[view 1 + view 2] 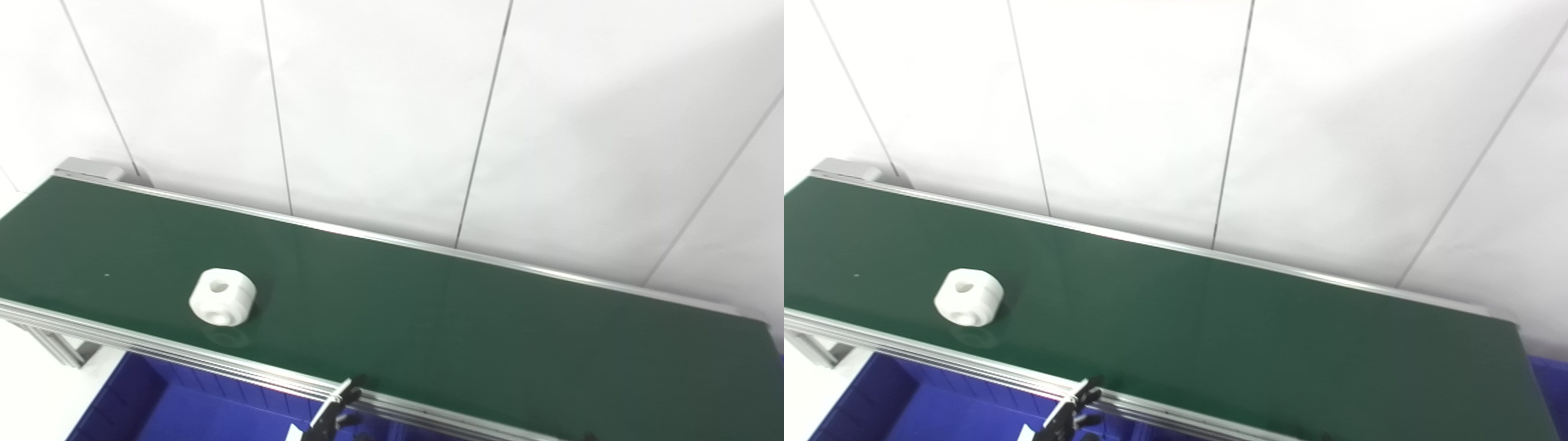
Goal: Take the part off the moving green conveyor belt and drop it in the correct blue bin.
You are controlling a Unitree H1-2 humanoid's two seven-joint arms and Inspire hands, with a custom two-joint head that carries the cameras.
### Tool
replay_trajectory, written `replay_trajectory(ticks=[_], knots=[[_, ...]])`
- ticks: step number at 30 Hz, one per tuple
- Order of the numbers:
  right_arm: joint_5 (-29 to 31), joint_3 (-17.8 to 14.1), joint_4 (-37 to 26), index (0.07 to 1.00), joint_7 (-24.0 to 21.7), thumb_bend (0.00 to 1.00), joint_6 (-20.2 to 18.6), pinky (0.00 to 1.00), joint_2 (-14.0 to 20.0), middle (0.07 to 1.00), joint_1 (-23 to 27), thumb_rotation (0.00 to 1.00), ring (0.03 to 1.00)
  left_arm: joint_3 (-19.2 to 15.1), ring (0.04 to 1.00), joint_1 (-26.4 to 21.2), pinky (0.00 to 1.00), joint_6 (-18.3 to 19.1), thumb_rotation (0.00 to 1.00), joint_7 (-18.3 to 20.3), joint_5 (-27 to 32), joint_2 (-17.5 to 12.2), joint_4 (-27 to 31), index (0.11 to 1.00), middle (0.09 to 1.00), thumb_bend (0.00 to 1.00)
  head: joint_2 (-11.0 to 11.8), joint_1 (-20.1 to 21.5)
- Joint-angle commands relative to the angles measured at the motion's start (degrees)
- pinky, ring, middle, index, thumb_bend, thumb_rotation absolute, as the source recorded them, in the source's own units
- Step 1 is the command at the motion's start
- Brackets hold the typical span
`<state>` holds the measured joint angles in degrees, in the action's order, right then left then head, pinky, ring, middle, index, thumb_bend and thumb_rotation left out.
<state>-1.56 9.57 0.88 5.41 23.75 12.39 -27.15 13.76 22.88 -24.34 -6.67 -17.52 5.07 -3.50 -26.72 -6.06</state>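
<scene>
A white round part (222,296) with a hole in its top lies on the green conveyor belt (429,318), near the left end and close to the front rail. It also shows in the right eye view (969,297). Only the dark fingertips of my left hand (334,411) poke up at the bottom edge, in front of the belt's front rail and well to the right of the part. They hold nothing that I can see. My right hand is out of view.
A blue bin (184,410) sits below the belt's front rail at the lower left. Part of another blue bin (1549,380) shows past the belt's right end. A white panelled wall (392,110) stands right behind the belt.
</scene>
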Motion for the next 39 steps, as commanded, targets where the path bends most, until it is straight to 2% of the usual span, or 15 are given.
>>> replay_trajectory(ticks=[1,4,9,11,14,15,16,18,20,22,26,29,32,34,39], knots=[[1.44,-1.13,-0.76,1.000,-1.42,0.94,3.18,1.00,-0.30,1.000,-0.09,1.00,1.000,1.33,0.867,-0.64,0.72,-2.47,0.85,-2.06,-1.45,1.56,0.26,0.847,0.903,0.70,0.10,-0.32],[1.99,-2.13,-1.23,1.000,-2.83,0.98,3.18,1.00,-0.92,1.000,-0.27,0.99,1.000,1.50,0.852,-0.69,0.72,-2.47,0.83,-2.85,-2.60,1.75,0.34,0.837,0.891,0.66,-0.08,-0.86],[2.46,-3.61,-1.44,1.000,-5.12,0.97,3.18,1.00,-1.65,1.000,-0.37,0.99,1.000,1.47,0.840,-0.66,0.71,-2.27,0.81,-3.44,-3.86,1.98,1.04,0.832,0.877,0.65,-0.83,-1.47],[2.76,-4.24,-1.88,1.000,-5.76,0.95,3.18,1.00,-2.22,1.000,-0.62,0.98,1.000,1.49,0.832,-0.64,0.69,-2.07,0.74,-3.27,-4.32,1.72,1.72,0.830,0.873,0.68,-1.30,-1.86],[2.49,-4.82,-2.59,1.000,-6.50,0.94,3.18,1.00,-2.59,1.000,-0.91,0.99,1.000,1.61,0.821,-1.01,0.66,-1.69,0.52,-1.61,-3.47,0.44,4.54,0.817,0.861,0.77,-2.79,-2.45],[2.54,-5.00,-2.79,1.000,-6.82,0.94,3.18,1.00,-2.62,1.000,-0.99,0.99,1.000,1.45,0.804,-1.30,0.64,-1.78,0.42,-1.63,-4.36,-0.22,5.98,0.797,0.846,0.82,-2.94,-2.47],[2.65,-5.19,-3.04,1.000,-7.15,0.94,3.18,1.00,-2.71,1.000,-1.10,0.99,1.000,1.23,0.802,-1.57,0.63,-1.78,0.40,-1.69,-5.49,-0.93,7.54,0.794,0.844,0.83,-3.97,-2.50],[2.67,-5.57,-3.25,1.000,-7.51,0.93,3.18,1.00,-2.95,1.000,-1.15,0.99,1.000,0.40,0.775,-2.56,0.59,-0.13,0.32,-0.07,-7.73,-3.67,12.77,0.768,0.816,0.92,-4.76,-2.34],[2.54,-5.87,-3.60,1.000,-7.63,0.93,3.18,1.00,-3.48,1.000,-1.14,0.98,1.000,-0.55,0.750,-3.97,0.55,1.41,0.29,2.27,-9.94,-6.85,17.47,0.748,0.788,0.98,-5.31,-2.27],[2.64,-6.04,-3.85,1.000,-8.11,0.91,3.18,1.00,-3.89,1.000,-1.05,0.98,1.000,-1.40,0.752,-5.87,0.56,2.87,0.29,5.00,-12.10,-10.25,20.93,0.735,0.770,1.00,-5.84,-2.30],[2.86,-6.45,-3.41,1.000,-8.87,0.91,3.17,1.00,-4.47,1.000,-0.45,0.99,1.000,-3.53,0.783,-11.51,0.68,7.18,0.29,11.94,-17.99,-17.43,27.63,0.743,0.771,1.00,-6.30,-2.53],[2.66,-6.75,-3.49,1.000,-9.11,0.90,3.17,1.00,-4.87,1.000,-0.18,1.00,1.000,-4.76,0.807,-16.95,0.74,10.81,0.21,17.73,-20.01,-21.98,31.48,0.759,0.784,1.00,-6.31,-2.50],[2.44,-6.80,-3.18,1.000,-9.33,0.91,3.17,1.00,-5.18,1.000,0.17,1.00,1.000,-5.64,0.810,-21.88,0.72,14.02,0.20,23.03,-20.09,-25.38,32.50,0.764,0.792,1.00,-6.33,-2.35],[2.30,-6.84,-3.08,1.000,-9.38,0.90,3.18,1.00,-5.47,1.000,0.27,1.00,1.000,-5.87,0.805,-24.96,0.73,14.75,0.19,25.01,-20.21,-27.35,31.22,0.762,0.793,1.00,-6.27,-2.26],[1.81,-6.51,-3.61,1.000,-9.26,0.91,3.17,1.00,-6.17,1.000,0.10,1.00,1.000,-5.78,0.792,-31.84,0.76,12.88,0.24,25.58,-22.71,-31.26,22.57,0.778,0.792,1.00,-6.05,-1.77]])
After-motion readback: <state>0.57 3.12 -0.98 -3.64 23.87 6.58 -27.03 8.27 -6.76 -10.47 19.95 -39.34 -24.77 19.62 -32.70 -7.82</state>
